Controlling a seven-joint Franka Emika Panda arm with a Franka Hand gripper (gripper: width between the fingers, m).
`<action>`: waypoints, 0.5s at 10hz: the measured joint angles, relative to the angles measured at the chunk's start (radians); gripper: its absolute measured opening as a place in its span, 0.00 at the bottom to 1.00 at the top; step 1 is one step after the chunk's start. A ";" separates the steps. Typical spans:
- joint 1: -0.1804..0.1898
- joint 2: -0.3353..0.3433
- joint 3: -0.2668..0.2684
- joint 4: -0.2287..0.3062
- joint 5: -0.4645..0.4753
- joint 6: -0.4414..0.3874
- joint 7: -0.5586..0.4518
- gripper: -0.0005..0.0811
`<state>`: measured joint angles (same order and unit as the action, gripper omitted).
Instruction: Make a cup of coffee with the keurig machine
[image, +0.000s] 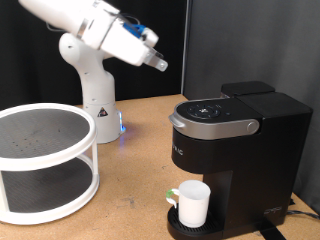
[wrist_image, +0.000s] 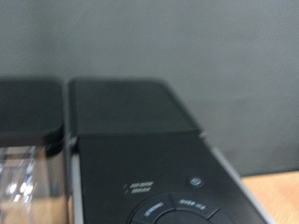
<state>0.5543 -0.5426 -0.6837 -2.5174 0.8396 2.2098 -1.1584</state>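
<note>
The keurig machine (image: 235, 140) is a black box with a silver-grey arched lid handle, at the exterior view's right. Its lid is down. The white cup (image: 193, 203) stands on its round drip base under the spout. My gripper (image: 159, 63) hangs in the air above and to the left of the machine, apart from it, with nothing seen between its fingers. The wrist view shows the machine's black top and button panel (wrist_image: 168, 207) from close by; the gripper's fingers do not show there.
A white two-tier round rack (image: 45, 160) stands at the exterior view's left. The arm's white base (image: 97, 95) with a blue light stands behind it. A wooden table (image: 130, 175) lies between rack and machine. A dark wall is behind.
</note>
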 joint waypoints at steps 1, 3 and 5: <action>0.000 0.022 0.036 0.034 -0.086 -0.014 0.051 0.99; 0.013 0.076 0.064 0.089 -0.102 -0.022 0.105 0.99; 0.012 0.075 0.063 0.087 -0.127 -0.035 0.083 0.99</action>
<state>0.5663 -0.4672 -0.6202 -2.4299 0.7127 2.1751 -1.0754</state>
